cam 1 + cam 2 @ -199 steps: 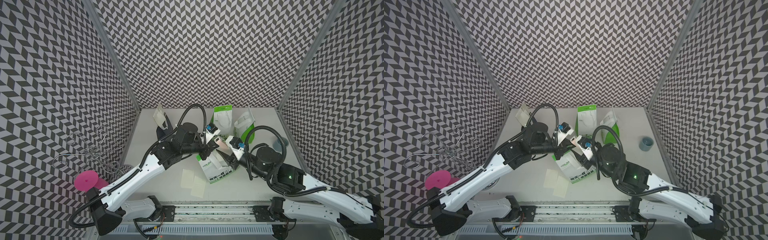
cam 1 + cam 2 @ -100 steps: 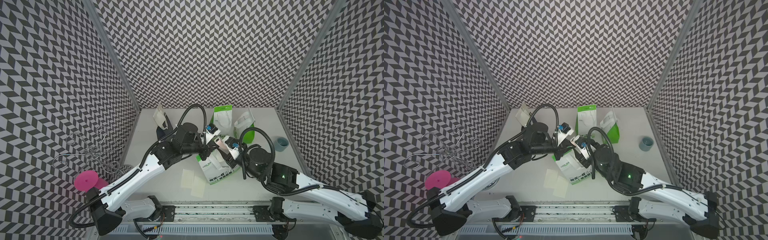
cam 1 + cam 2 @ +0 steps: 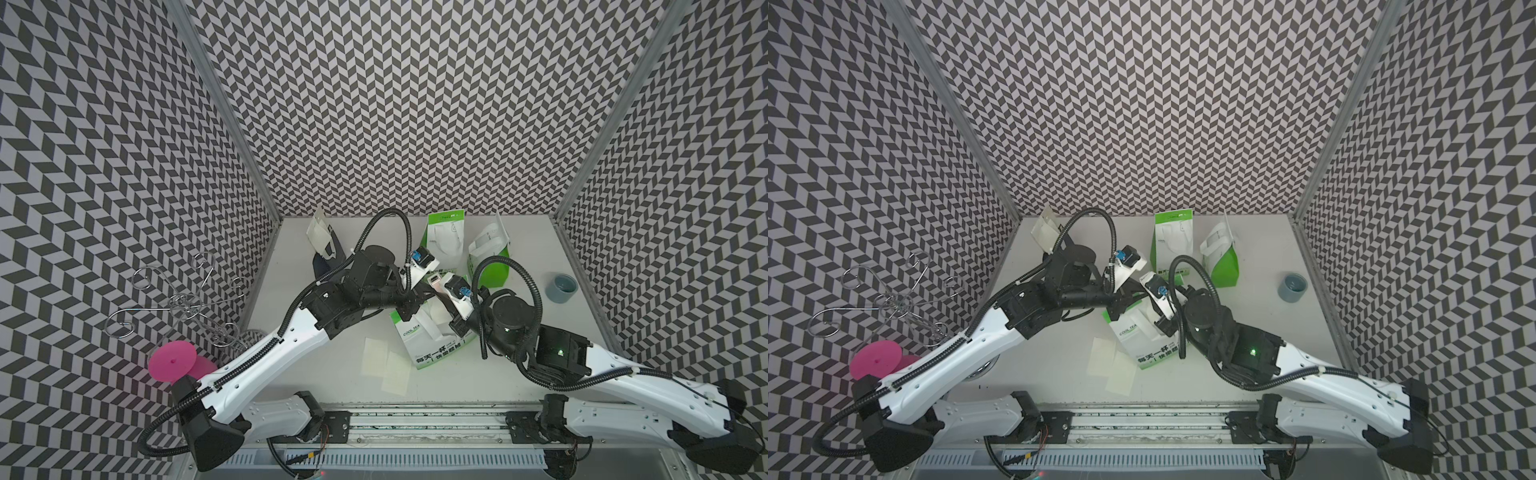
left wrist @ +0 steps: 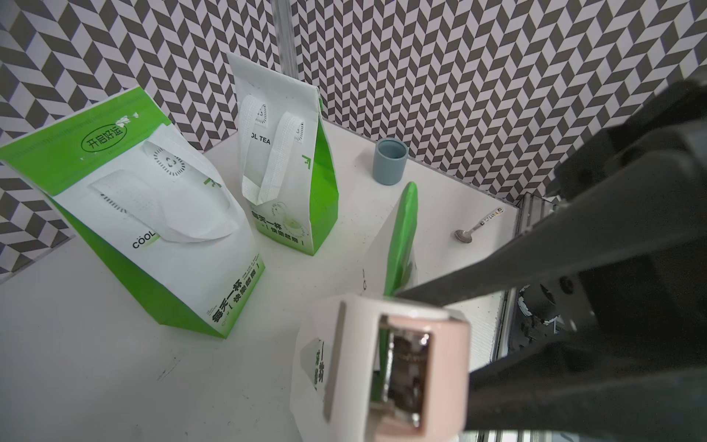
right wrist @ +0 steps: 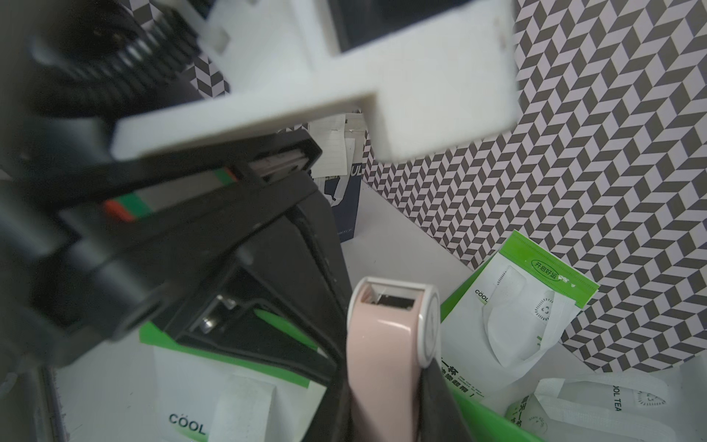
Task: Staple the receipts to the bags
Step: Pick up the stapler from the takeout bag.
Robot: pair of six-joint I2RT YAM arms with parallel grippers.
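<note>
In both top views the navy-and-white bag stands at the upper left of the desk, near the back corner. Right of it the left gripper reaches to mid-frame, its jaws pressed together on the folded green top of a green-and-white bag at the centre of the desk. Lower left of that bag one receipt and a second receipt lie flat on the desk, touching each other. Just right of the left gripper, the pink-and-white stapler sits at the held bag's top edge. The right wrist view shows the right gripper with its jaws clamped on the stapler's body. Whether a receipt lies in the stapler's mouth I cannot tell. Behind, in the upper middle, a leaning green bag and an upright green bag stand close together. A grey-blue cup stands alone at the right edge
</note>
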